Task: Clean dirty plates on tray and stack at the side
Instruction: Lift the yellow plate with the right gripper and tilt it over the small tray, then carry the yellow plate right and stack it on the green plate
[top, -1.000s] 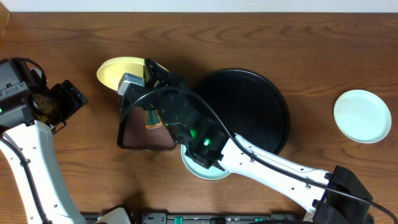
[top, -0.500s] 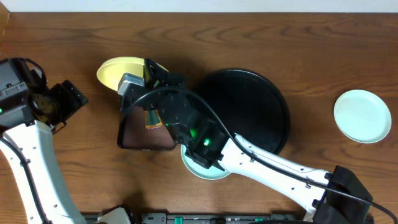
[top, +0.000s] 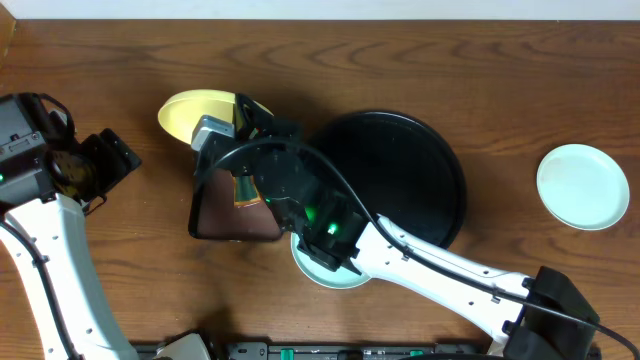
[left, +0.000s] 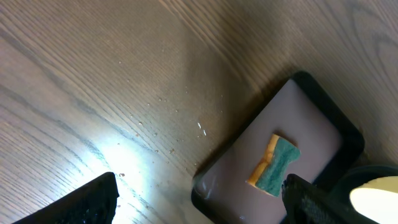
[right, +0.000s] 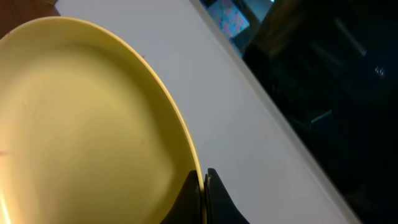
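Note:
My right gripper (top: 243, 112) is shut on the rim of the pale yellow plate (top: 196, 113) and holds it tilted left of the black tray (top: 420, 150). In the right wrist view the yellow plate (right: 87, 124) fills the left side, its rim pinched between my fingertips (right: 203, 186). One mint-blue plate (top: 583, 186) lies on the table at the far right. Another mint-blue plate (top: 318, 273) lies below the tray, mostly hidden under my right arm. My left gripper (left: 199, 199) is open and empty above the wood, left of the brown tray.
A dark-brown rectangular tray (top: 225, 222) sits left of the black tray and holds a green and yellow sponge (left: 273, 167). The sponge also shows in the overhead view (top: 246, 190). Small crumbs or droplets (left: 180, 118) dot the wood near the brown tray.
The yellow plate has shifted very slightly to the right in my right gripper. The left arm has not moved.

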